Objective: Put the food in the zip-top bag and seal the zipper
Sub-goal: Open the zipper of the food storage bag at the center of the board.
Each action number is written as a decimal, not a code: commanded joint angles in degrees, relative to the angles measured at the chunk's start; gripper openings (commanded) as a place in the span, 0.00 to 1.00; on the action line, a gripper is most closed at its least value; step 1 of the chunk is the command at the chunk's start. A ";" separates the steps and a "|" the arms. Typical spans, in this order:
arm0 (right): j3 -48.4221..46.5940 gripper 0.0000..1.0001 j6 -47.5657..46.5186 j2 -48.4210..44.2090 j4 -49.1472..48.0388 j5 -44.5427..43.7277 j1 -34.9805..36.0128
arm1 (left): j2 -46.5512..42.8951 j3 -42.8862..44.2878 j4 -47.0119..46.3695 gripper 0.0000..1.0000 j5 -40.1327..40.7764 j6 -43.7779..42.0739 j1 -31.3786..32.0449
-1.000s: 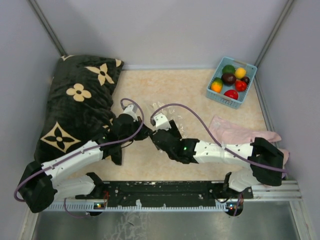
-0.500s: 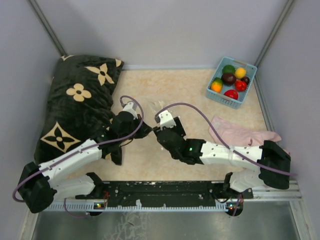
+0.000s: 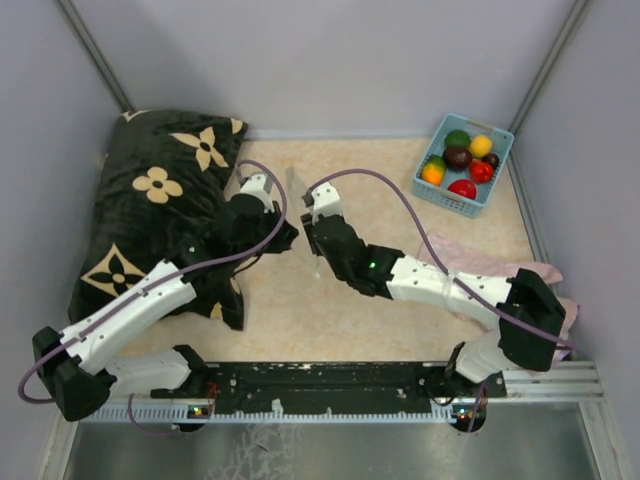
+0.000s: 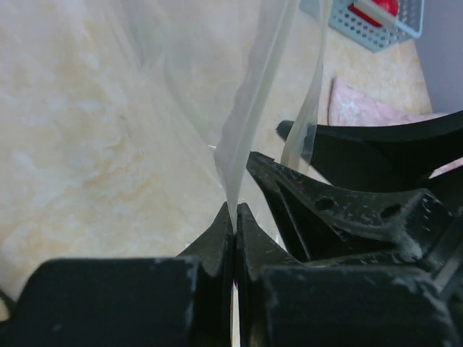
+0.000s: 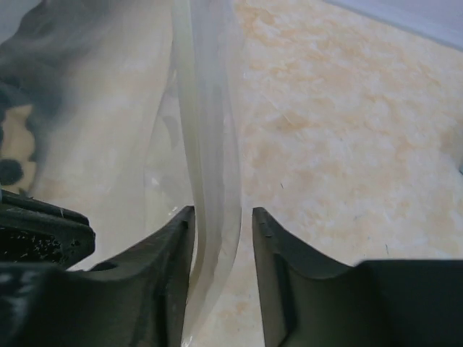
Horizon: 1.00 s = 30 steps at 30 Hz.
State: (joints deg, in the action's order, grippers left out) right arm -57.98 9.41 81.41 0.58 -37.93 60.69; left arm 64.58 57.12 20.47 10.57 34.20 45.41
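Beige marbled tabletop fills a grey-walled enclosure, with a black floral pillow along the left side and a pink cloth lying at the right.

The task looks to be at its opening step. All the food sits in the light blue basket at the far right corner, well apart from both arms. None of it is in the zip-top bag, and the zipper is not yet sealed. What remains, by the look of it, is spreading the mouth, carrying the toy pieces over one at a time and pressing the seal closed.

Both arms reach forward and inward from their bases, and their wrists meet near the middle of the table, close together and angled toward each other. The bag is held between them. The left gripper is clamped tight on one thin layer of the clear film, fingertips meeting on it. The right gripper is partly open, its two fingers straddling the pale zipper strip, which runs up between them and lies nearer one finger; a firm pinch is not visible. Whether the bag's far end touches the table cannot be told.
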 commanded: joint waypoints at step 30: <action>11.61 0.00 19.87 3.22 -14.97 23.47 -16.52 | 28.92 41.85 34.34 0.00 24.68 -25.51 0.30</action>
State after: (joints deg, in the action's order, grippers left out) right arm -49.43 26.89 85.93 -11.75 -16.49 47.22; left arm 90.91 95.13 53.91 32.34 11.49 45.63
